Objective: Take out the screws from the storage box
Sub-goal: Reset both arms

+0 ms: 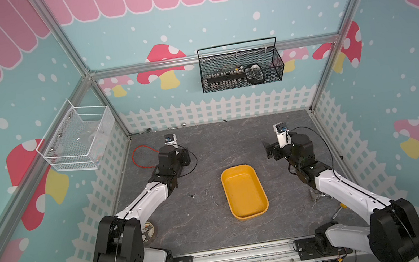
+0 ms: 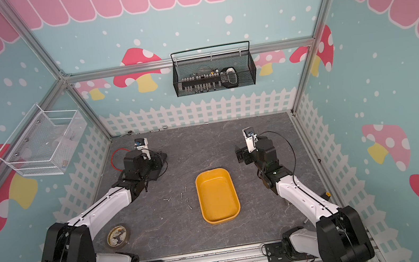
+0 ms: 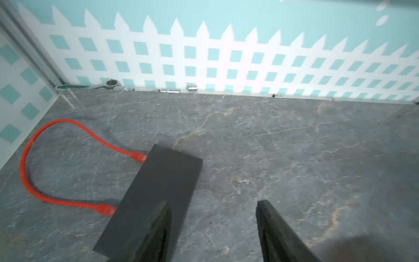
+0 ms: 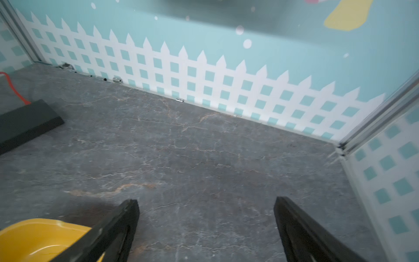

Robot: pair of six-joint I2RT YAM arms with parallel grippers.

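1. Top views, bottom of frame: both arm bases sit on a rail at the near edge of the grey table (image 1: 232, 145). A tape roll (image 2: 117, 236) lies flat at lower left, beside the left arm's elbow.
2. Lower right in a top view: a small tool with a yellow handle (image 1: 339, 208) shows from under the right arm, which covers most of it.
3. Centre in both top views: the storage box (image 1: 244, 192) stands open side up between the arms, touched by neither. A handful of screws (image 1: 206, 192) lie scattered on the table just left of it, outside its rim.
4. Right wrist view: the right gripper (image 4: 206, 199) has its fingers spread wide over bare table and grips nothing. One finger partly covers a corner of the storage box at lower left.
5. Left wrist view: the left gripper (image 3: 213, 204) has its fingers moderately parted and grips nothing. One finger overlaps a flat black box (image 3: 158, 181) that lies on the table. A red cable (image 3: 29, 177) loops at left, both plugs at that box's edge.
6. Foot of the back wall: a ratchet wrench (image 3: 99, 85) and small metal sockets (image 3: 192, 87) lie along it.
7. Walls, upper frame: a black mesh basket (image 1: 240, 69) hangs on the back rail and holds a row of small pieces. A white mesh basket (image 1: 78, 139) hangs on the left wall.
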